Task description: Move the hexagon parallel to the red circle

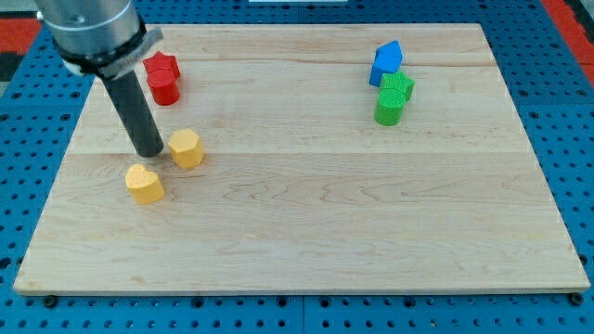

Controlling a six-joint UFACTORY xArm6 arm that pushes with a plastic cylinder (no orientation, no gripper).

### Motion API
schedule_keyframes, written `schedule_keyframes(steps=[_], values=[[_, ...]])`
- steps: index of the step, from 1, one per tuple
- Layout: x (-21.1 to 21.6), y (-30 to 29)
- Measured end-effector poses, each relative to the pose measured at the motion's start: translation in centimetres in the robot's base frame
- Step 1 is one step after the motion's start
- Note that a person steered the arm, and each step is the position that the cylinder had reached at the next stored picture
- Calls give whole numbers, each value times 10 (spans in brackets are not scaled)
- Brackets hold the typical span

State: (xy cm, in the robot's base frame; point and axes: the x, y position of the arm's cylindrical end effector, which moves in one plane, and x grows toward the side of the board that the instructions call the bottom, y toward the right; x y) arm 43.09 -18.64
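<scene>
Your tip (149, 153) sits in the left part of the frame, just left of the yellow hexagon (187, 147), near touching; being a bare rod, it grasps nothing. The red block (163, 78), star-like rather than round, lies above, the yellow heart (145, 184) just below. Blue block (386, 62) and green block (393, 98) stand close together, upper right.

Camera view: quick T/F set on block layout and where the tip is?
1. My tip sits just left of the yellow hexagon. True.
2. The yellow heart lies above the hexagon in the view. False: it lies below and to the left.
3. The green block is beside the blue block at the view's upper right. True.
4. The red star is at the view's bottom right. False: it is upper left.
</scene>
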Motion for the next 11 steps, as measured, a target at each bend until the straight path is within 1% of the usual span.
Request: schedule_keyframes(steps=[1, 2, 3, 4, 5, 6, 8, 9, 10, 11], values=[[11, 12], [21, 65], [20, 97], [30, 133], [15, 169], [-8, 181], [-69, 218], [-72, 181], [-72, 99], [-101, 95]])
